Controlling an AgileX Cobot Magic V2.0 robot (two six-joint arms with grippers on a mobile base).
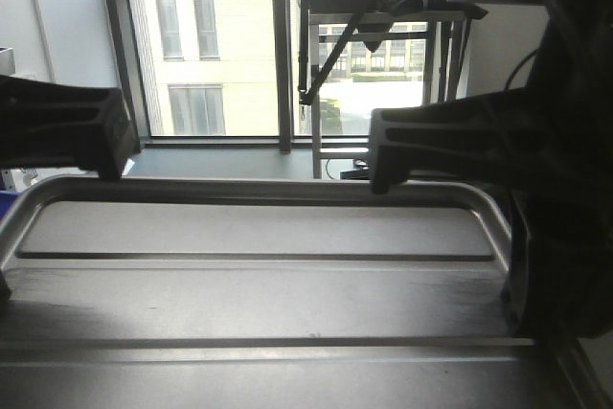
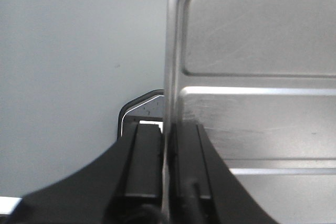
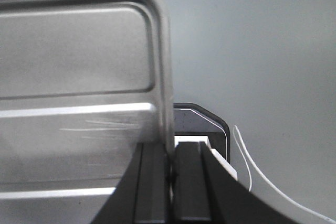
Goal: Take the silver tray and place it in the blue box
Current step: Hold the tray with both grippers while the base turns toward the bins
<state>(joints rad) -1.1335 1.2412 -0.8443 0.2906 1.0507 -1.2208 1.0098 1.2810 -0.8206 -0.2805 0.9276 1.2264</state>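
"Where is the tray?"

"The silver tray [image 1: 259, 227] fills the lower front view. Its floor faces up, two ridges run across it, and there is a window [image 1: 206, 45] behind."

"And the grippers?"

"The left gripper [image 2: 167, 129] is clamped on one end rim, a finger on each face. The right gripper [image 3: 171, 150] pinches the opposite rim the same way."

"The box?"

"There is only a blue sliver at the left edge, beside the tray's corner. It may be the blue box [image 1: 6, 203], but I can't tell."
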